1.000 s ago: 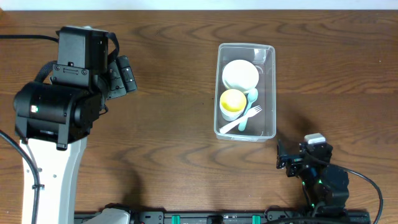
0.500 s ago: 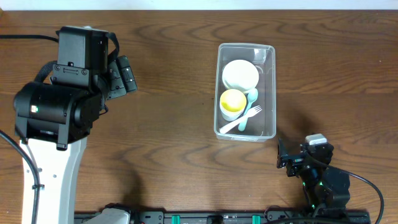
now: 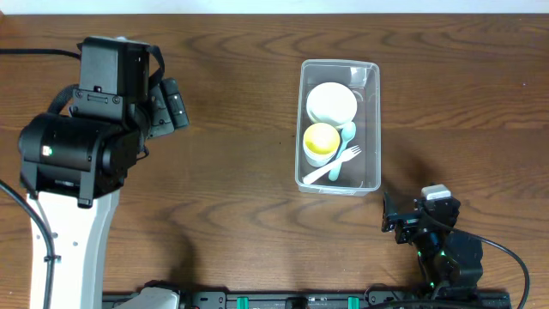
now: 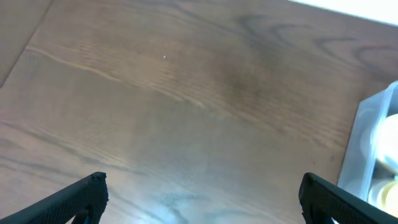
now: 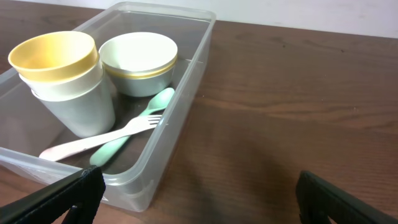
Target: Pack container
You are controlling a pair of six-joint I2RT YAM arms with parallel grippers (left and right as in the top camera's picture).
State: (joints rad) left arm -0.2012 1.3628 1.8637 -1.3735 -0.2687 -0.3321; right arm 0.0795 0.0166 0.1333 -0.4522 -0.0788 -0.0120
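Note:
The clear plastic container [image 3: 375,120] stands right of the table's middle; its corner shows in the left wrist view [image 4: 367,143] and its near wall in the right wrist view [image 5: 180,124]. Inside are a white bowl [image 3: 332,103] [image 5: 138,59], a yellow cup stacked in a white cup [image 3: 321,142] [image 5: 59,78], a mint green spoon [image 3: 342,148] [image 5: 130,134] and a white fork [image 3: 334,165] [image 5: 102,140]. My left gripper [image 3: 171,103] [image 4: 202,196] is open and empty, far left of the container. My right gripper [image 3: 412,219] [image 5: 199,196] is open and empty, just below the container's front right corner.
The dark wooden table [image 3: 240,180] carries only the container. The left arm's large body [image 3: 77,154] stands at the left. The table's far edge [image 3: 274,12] meets a white strip at the top.

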